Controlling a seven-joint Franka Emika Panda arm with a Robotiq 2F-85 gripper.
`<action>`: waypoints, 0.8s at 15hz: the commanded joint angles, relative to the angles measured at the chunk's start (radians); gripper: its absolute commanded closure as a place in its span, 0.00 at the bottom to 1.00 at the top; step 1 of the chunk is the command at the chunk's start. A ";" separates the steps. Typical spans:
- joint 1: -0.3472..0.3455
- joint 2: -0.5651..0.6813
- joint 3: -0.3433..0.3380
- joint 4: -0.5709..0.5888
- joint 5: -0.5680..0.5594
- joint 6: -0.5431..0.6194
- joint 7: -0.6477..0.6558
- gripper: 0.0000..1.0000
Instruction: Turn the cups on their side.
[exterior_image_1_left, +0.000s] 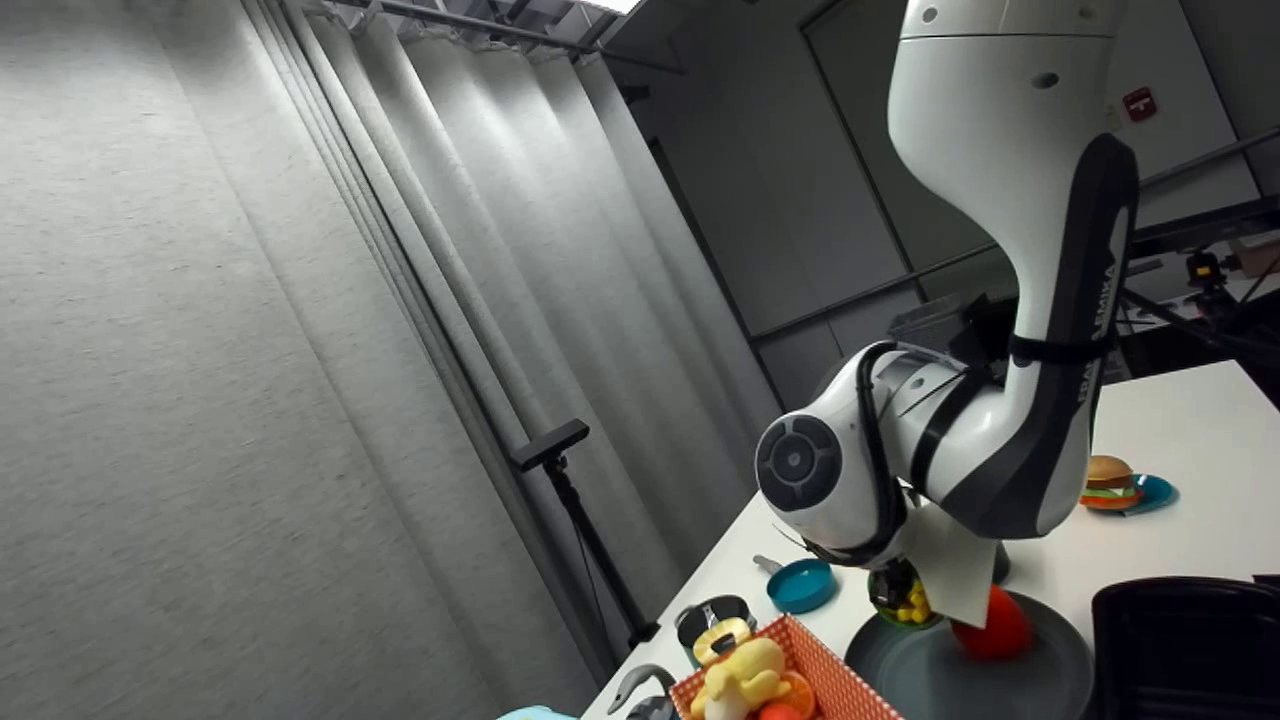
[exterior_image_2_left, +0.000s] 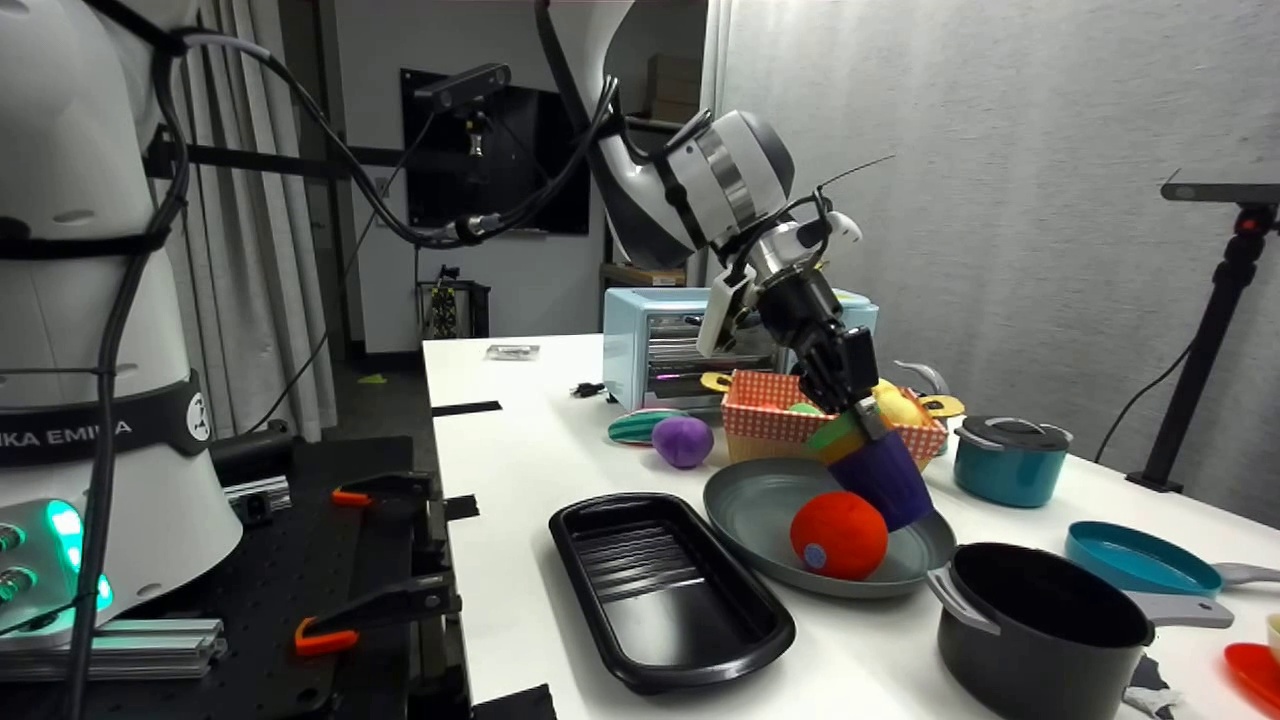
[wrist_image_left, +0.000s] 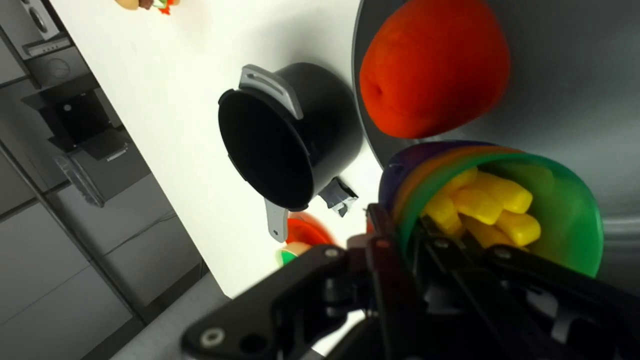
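Observation:
Nested cups, purple outside with orange and green inside, show tilted in an exterior view (exterior_image_2_left: 885, 480) and in the wrist view (wrist_image_left: 582, 220). Yellow pieces (wrist_image_left: 480, 202) lie inside the innermost green cup. My gripper (wrist_image_left: 401, 220) is shut on one side of the cups' rim, with one finger inside and one outside. It also shows in an exterior view (exterior_image_2_left: 865, 415). The cups are over the grey plate (exterior_image_2_left: 750, 505), beside a red round toy (exterior_image_2_left: 838, 535). I cannot tell whether the cups touch the plate. I see no separate black cup without handles.
A dark pot (exterior_image_2_left: 1040, 640) with grey handles stands near the plate. A black tray (exterior_image_2_left: 670, 590) lies on its other side. A red-checked basket (exterior_image_2_left: 770, 400) of toy food and a blue toaster oven (exterior_image_2_left: 625, 340) stand behind. A teal pan (exterior_image_2_left: 1140, 555) lies nearby.

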 joint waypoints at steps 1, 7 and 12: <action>-0.036 -0.001 0.057 -0.014 -0.087 -0.045 0.036 0.98; -0.064 0.014 0.110 -0.027 -0.104 -0.065 0.027 0.98; -0.074 0.018 0.133 -0.042 -0.093 -0.070 0.016 0.64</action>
